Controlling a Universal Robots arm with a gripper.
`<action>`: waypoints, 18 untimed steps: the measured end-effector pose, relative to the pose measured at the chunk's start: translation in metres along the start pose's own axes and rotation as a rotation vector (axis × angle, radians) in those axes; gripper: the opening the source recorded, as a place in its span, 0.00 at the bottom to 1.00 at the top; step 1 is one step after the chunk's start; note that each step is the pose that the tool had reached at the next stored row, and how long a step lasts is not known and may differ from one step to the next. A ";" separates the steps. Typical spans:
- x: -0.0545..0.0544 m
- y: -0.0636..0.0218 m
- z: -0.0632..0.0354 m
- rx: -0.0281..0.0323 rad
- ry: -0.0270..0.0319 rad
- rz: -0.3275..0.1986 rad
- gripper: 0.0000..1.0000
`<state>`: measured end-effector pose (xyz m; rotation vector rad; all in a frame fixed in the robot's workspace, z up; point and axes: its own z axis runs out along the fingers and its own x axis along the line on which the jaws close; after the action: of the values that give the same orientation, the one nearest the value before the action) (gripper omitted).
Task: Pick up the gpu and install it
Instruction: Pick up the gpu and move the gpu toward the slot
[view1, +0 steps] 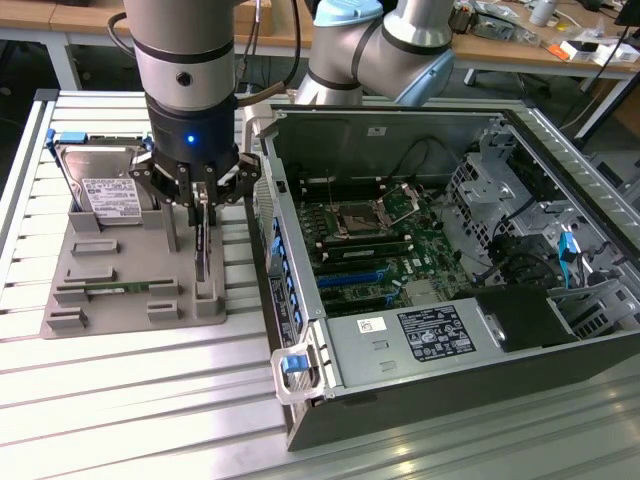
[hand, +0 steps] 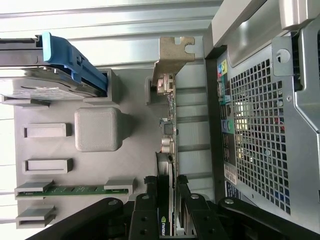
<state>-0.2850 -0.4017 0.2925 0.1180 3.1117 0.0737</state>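
The gripper (view1: 203, 205) (hand: 167, 200) is clamped on the gpu (view1: 203, 245) (hand: 167, 150), its black fingers (hand: 149, 212) pressing both flat faces. The gpu is a thin dark card standing on edge straight below the palm. Its far end carries a bare, notched metal bracket (hand: 175, 55). Beneath the gripper lies a matte grey moulded tray (view1: 130, 265). A perforated steel case (view1: 450, 340) stands close beside it.
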 end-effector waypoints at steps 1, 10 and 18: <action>0.000 0.0000 -0.0002 0.0000 0.0000 0.000 0.26; 0.000 0.0001 -0.0024 0.0001 0.0000 0.000 0.26; 0.000 0.0002 -0.0046 0.0000 0.0000 0.000 0.26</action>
<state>-0.2850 -0.4017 0.2972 0.1181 3.1117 0.0737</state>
